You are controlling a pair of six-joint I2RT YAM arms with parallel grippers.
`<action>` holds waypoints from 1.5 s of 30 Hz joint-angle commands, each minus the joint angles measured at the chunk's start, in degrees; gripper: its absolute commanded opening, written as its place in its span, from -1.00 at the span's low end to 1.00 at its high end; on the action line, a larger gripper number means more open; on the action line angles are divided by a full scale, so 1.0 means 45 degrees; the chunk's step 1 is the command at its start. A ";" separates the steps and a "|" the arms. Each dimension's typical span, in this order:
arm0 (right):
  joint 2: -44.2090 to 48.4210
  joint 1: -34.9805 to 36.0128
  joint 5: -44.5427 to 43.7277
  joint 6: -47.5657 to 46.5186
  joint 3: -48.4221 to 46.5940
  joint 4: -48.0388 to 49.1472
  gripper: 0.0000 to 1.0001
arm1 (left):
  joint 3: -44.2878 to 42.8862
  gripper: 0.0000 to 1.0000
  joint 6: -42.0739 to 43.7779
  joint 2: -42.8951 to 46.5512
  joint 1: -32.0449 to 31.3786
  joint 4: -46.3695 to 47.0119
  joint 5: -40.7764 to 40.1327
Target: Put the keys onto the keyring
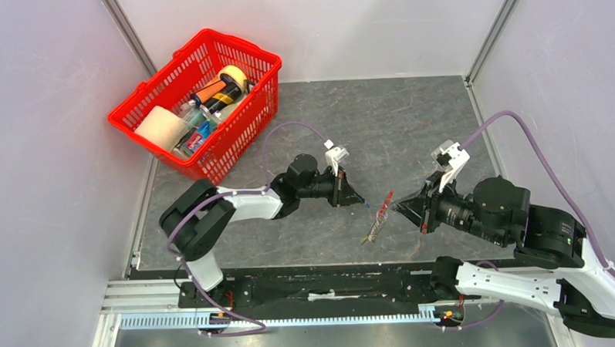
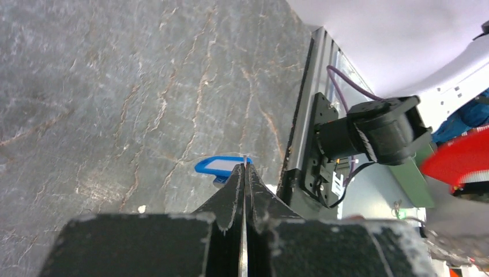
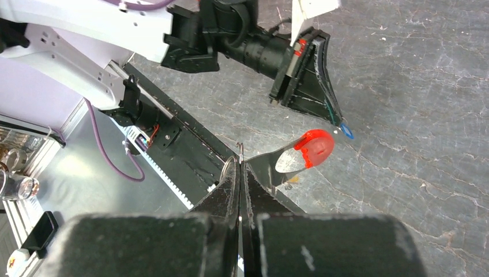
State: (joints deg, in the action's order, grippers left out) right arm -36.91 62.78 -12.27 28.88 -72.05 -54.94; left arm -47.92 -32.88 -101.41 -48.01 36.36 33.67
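Just oblong blue key (image 2: pixel 222 166), red keyring (image 3: pixel 314 147)

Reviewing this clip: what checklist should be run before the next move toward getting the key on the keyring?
1. Left pincer shut on the key: ok, blue head pokes past its closed tips.
2. Right pincer shut on the keyring: ok, apparently; red clip sits at its closed tips.
3. Key threaded on keyring: not ok, they are apart in the top view.
4. Key's hole lined up with the ring: cannot tell, too small.
5. Red basket out of the way: ok, far left corner.
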 commanded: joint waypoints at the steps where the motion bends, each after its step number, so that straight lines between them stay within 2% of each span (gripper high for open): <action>1: -0.0393 0.0062 0.0276 -0.0315 -0.0836 0.0258 -1.00 | -0.0034 -0.96 0.1072 0.1747 -0.0112 -0.1363 0.0354; 8: -0.1061 0.0052 0.1567 -0.1177 -0.2042 -0.0433 -1.00 | -0.0054 -0.96 0.2059 0.4564 -0.0266 -0.3759 0.0086; 17: -0.1660 0.0052 0.2685 -0.1517 -0.2479 -0.0470 -1.00 | -0.0381 -0.96 0.3267 0.8231 -0.0561 -0.6394 -0.0060; 22: -0.2127 0.0053 0.2683 -0.1756 -0.2640 -0.0443 -1.00 | -0.0801 -0.96 0.3039 0.9669 -0.0581 -0.6827 0.1044; 27: -0.2456 0.0053 0.3465 -0.2106 -0.2499 0.0155 -1.00 | -0.1847 -0.95 0.2179 1.0058 -0.0654 -0.7415 0.2505; 34: -0.2815 0.0052 0.3819 -0.2351 -0.2611 0.0833 -1.00 | -0.2609 -0.96 0.1956 1.0413 -0.0699 -0.8002 0.2977; 37: -0.3125 0.0049 0.3691 -0.2222 -0.2776 0.1005 -1.00 | -0.2969 -0.96 0.2034 1.0335 -0.0716 -0.8820 0.3058; 45: -0.3576 0.0058 0.3127 -0.1883 -0.2779 0.1916 -1.00 | -0.3390 -0.95 0.1852 1.0102 -0.0718 -0.9404 0.2763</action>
State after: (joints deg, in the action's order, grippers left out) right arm -52.60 62.78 2.61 19.94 -82.24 -52.40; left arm -60.10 -22.72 -55.29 -50.89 -4.10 45.63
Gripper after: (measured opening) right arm 0.007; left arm 0.029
